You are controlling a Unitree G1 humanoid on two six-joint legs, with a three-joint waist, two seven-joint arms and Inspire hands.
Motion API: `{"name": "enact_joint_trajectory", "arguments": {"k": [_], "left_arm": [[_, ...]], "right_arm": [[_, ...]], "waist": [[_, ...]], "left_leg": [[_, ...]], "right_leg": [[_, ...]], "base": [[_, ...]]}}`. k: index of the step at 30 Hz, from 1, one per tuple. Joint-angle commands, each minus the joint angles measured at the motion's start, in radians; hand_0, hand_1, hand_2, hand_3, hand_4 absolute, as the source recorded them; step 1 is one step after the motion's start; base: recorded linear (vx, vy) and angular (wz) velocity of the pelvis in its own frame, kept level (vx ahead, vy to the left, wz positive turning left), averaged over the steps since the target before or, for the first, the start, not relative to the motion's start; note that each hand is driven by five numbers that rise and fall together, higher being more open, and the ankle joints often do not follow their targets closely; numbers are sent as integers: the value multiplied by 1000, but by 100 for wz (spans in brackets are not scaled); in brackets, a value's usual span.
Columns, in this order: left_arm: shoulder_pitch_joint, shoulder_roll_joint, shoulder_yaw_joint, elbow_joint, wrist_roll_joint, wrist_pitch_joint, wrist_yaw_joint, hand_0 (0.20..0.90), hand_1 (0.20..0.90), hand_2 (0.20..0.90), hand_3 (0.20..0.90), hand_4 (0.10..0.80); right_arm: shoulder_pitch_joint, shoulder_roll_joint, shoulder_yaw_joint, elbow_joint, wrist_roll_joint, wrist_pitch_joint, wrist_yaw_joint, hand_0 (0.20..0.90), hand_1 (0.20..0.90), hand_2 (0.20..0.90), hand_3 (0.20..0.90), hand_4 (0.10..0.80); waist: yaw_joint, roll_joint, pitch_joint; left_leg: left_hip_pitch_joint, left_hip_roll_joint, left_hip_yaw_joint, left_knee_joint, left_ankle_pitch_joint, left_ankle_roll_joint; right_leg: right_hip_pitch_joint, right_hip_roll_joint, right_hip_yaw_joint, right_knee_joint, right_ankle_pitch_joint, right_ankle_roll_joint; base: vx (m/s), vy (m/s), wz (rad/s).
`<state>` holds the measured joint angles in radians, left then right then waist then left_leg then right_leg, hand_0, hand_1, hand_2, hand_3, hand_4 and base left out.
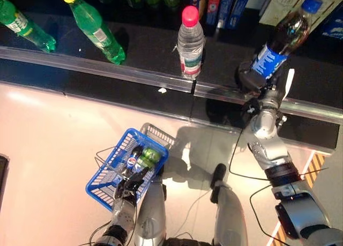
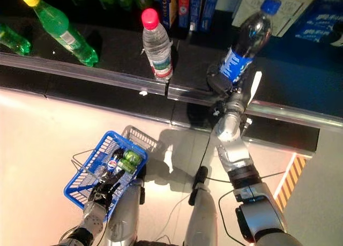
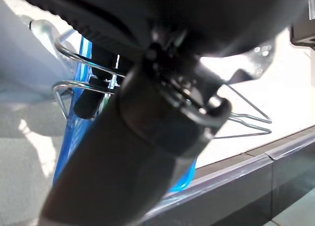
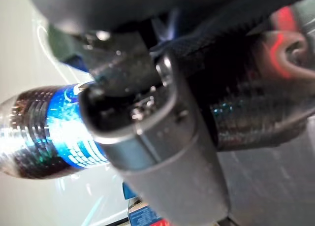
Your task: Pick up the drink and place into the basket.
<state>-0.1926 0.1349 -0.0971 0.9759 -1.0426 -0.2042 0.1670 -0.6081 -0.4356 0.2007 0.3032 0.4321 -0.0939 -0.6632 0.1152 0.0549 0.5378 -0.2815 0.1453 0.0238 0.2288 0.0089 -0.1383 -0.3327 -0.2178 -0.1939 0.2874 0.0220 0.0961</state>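
A dark cola bottle point(image 1: 284, 39) with a blue cap and blue label stands tilted on the black shelf point(image 1: 144, 47). My right hand point(image 1: 254, 77) is shut round its lower part; the bottle also shows in the right wrist view point(image 4: 44, 132). My left hand point(image 1: 131, 186) is shut on the wire handles point(image 3: 78, 73) of the blue basket point(image 1: 115, 168), which hangs low at the left. The basket holds a dark drink and green drinks point(image 1: 144, 157).
On the shelf stand a clear water bottle point(image 1: 190, 42) with a pink cap and green bottles point(image 1: 94, 26) to its left. Boxes point(image 1: 225, 5) line the shelf's back. A metal rail point(image 1: 107, 69) runs along the shelf's front edge.
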Motion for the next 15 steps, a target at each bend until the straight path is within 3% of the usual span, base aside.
{"name": "enact_joint_trajectory", "arguments": {"k": [1, 7, 15], "left_arm": [[164, 72, 48, -62, 20, -92, 6, 300, 300, 300, 200, 100], [193, 54, 79, -64, 70, -126, 2, 300, 300, 300, 200, 100], [287, 78, 127, -116, 183, -160, -66, 300, 300, 300, 200, 100]], "right_arm": [[-42, -39, -78, -275, -60, -153, 53, 300, 300, 300, 200, 100], [38, -24, -70, -393, -72, -137, 127, 300, 300, 300, 200, 100], [181, -38, -75, -579, 82, -125, 339, 300, 300, 300, 200, 100]], "waist": [[-15, -26, -54], [-19, -40, -116], [-25, -40, -242]], "left_leg": [[11, -8, 1, 98, -2, 45], [88, -5, 15, 74, -6, 36], [217, 6, 41, 35, -12, 28]], "right_leg": [[123, 8, -27, 11, -74, -46], [207, 3, -36, -9, -92, -47], [328, 2, -38, -32, -116, -37]], "base": [[73, 13, 5], [81, 18, 4], [148, 32, 1]]}}
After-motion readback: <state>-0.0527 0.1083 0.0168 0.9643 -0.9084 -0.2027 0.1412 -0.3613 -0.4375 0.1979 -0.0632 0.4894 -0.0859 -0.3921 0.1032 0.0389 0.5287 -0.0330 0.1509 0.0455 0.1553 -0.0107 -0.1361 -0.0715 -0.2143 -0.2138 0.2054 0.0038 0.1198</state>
